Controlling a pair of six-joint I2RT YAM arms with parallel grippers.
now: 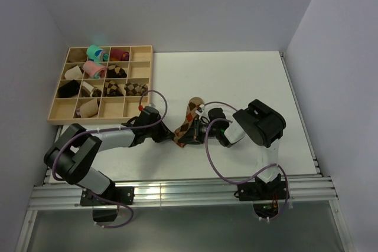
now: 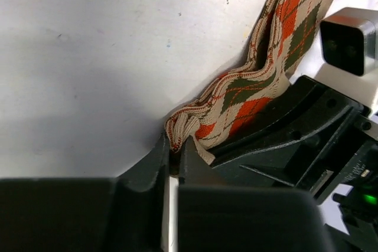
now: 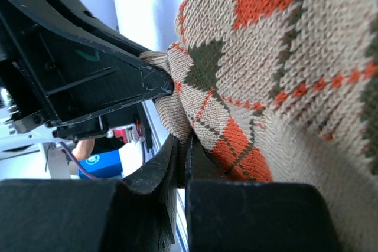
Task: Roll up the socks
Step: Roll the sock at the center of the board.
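Observation:
The tan argyle sock (image 1: 189, 121) with dark and orange-red diamonds lies stretched on the white table (image 1: 248, 81), its near end lifted between both grippers. My left gripper (image 1: 176, 136) is shut on the sock's near edge; the left wrist view shows the folded hem (image 2: 177, 128) pinched between its fingers (image 2: 155, 157). My right gripper (image 1: 199, 129) is shut on the same end from the right; in the right wrist view the sock (image 3: 277, 75) fills the right half of the frame and fabric is pinched between its fingertips (image 3: 171, 157). The two grippers nearly touch.
A wooden divided tray (image 1: 140, 81) at the back left holds several rolled socks: teal (image 1: 94, 52), pink (image 1: 93, 69), maroon (image 1: 120, 55), brown-and-cream argyle (image 1: 136, 88). White walls enclose the table on the left, back and right.

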